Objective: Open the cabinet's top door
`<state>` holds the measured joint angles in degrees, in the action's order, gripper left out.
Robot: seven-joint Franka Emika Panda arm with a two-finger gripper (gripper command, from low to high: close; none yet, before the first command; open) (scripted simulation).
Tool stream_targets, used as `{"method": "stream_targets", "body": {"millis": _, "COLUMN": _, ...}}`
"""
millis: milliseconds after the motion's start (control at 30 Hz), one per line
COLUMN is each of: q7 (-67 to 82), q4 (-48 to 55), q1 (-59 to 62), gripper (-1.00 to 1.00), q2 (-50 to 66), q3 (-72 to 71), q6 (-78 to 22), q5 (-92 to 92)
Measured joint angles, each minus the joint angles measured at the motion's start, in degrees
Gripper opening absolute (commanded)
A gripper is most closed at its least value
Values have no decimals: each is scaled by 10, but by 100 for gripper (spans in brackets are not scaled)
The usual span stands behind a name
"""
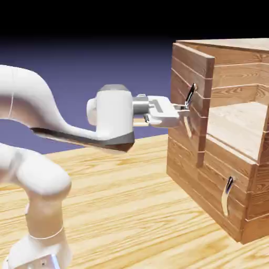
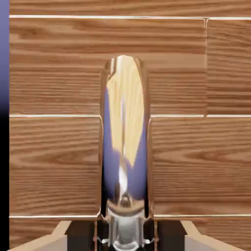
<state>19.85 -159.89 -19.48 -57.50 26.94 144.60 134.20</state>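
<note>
So the backdrop's a blue-violet haze going black up top, and there's a light wood table (image 1: 105, 184) under everything. My arm (image 1: 31, 100) comes in from the exterior view's left, and I've got the gripper (image 1: 166, 112) closed on the top door's curved metal handle (image 1: 190, 107), one finger on each side of it. The top door (image 1: 184, 79) is on the upper front of the cabinet (image 1: 252, 199), standing ajar, so I can see pale wood inside. Lower panel (image 1: 220, 178) is flush, with its own shorter handle (image 1: 227, 197). In the hand view the shiny handle runs up the middle, mirroring yellow and blue, with horizontal planks behind.
</note>
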Motion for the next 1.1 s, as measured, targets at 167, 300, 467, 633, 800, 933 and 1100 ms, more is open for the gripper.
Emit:
{"method": "stream_targets", "body": {"millis": 167, "q7": 54, "q4": -60, "q1": 42, "gripper": -100, "q2": -65, "q3": -92, "q6": -45, "q5": -125}}
{"method": "stream_targets", "body": {"millis": 300, "q7": 94, "q4": -96, "q1": 54, "gripper": -100, "q2": -113, "q3": -162, "q6": -83, "q5": -224}}
{"method": "stream_targets", "body": {"millis": 467, "q7": 137, "q4": -126, "q1": 46, "gripper": -100, "q2": -163, "q3": -250, "q6": -143, "q5": -349}}
{"method": "stream_targets", "body": {"millis": 633, "q7": 168, "q4": -138, "q1": 19, "gripper": -100, "q2": -192, "q3": -348, "q6": -217, "q5": -473}}
{"method": "stream_targets", "body": {"millis": 800, "q7": 181, "q4": -128, "q1": -11, "gripper": -100, "q2": -192, "q3": -452, "q6": -301, "q5": -591}}
{"method": "stream_targets", "body": {"millis": 933, "q7": 180, "q4": -103, "q1": -25, "gripper": -100, "q2": -169, "q3": -535, "q6": -371, "q5": -678}}
{"method": "stream_targets", "body": {"millis": 1100, "q7": 170, "q4": -48, "q1": -16, "gripper": -100, "q2": -120, "q3": -639, "q6": -462, "q5": -777}}
